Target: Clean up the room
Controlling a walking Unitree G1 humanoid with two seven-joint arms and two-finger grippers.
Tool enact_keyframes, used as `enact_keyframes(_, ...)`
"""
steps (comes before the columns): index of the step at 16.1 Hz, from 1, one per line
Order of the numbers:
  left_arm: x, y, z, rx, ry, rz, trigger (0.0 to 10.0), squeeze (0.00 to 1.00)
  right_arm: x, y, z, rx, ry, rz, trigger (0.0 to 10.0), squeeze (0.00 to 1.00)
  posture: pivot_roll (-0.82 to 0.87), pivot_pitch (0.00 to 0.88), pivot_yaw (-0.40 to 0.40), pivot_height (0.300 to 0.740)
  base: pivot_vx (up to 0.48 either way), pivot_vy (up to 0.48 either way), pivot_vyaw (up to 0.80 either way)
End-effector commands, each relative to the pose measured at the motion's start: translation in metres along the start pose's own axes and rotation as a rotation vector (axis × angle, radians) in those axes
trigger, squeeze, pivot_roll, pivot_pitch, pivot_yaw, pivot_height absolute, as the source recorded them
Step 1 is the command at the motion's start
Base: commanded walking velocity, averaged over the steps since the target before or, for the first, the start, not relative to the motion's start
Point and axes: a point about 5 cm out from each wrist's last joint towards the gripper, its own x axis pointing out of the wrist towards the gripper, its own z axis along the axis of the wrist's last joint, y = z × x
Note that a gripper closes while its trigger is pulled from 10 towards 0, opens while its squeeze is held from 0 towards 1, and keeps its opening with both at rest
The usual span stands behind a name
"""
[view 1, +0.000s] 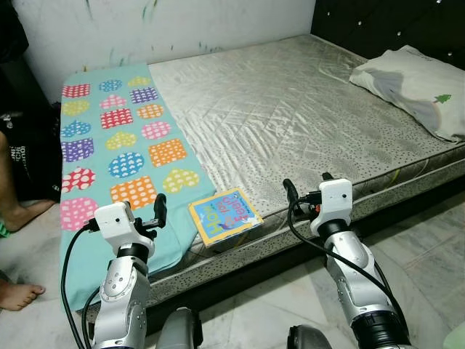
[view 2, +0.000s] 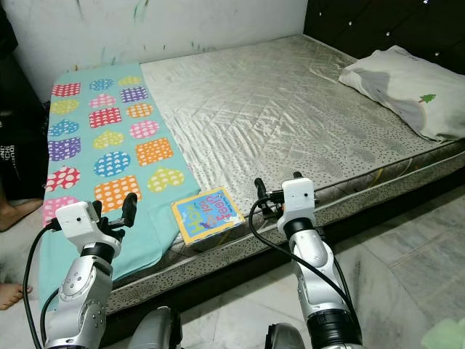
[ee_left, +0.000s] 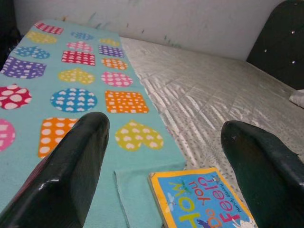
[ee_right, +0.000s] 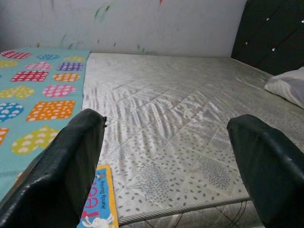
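Observation:
A children's board book (view 1: 225, 217) with a blue and yellow cover lies flat at the near edge of the bare grey mattress (view 1: 290, 109), beside the edge of a teal blanket (view 1: 116, 145) printed with coloured hearts. My left gripper (view 1: 156, 211) hovers open over the blanket's near corner, just left of the book (ee_left: 204, 199). To the right of the book (ee_right: 97, 202), my right gripper (view 1: 307, 183) is held open above the mattress edge. Neither gripper holds anything.
A white pillow (view 1: 418, 83) lies at the far right of the bed, against a dark padded headboard (view 1: 392, 25). A person's bare feet (view 1: 18, 294) stand on the floor at the left. Pale tiled floor (view 1: 429, 247) runs along the bed's near side.

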Motion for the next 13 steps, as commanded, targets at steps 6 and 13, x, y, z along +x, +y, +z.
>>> enact_keyframes(6,0.0016,0.0005,-0.0009,-0.007,0.016,-0.008,10.0,0.0,0.0039,0.0023,0.002,0.003,-0.01,0.0,10.0,0.0,-0.07,0.0,0.07,0.648,0.0,0.335,0.0)
enact_keyframes(13,0.0018,-0.0018,-0.0021,-0.011,0.019,-0.021,10.0,0.0,0.0028,0.0021,0.0004,0.001,-0.008,-0.003,10.0,0.0,-0.07,0.001,0.072,0.648,0.0,0.054,0.0)
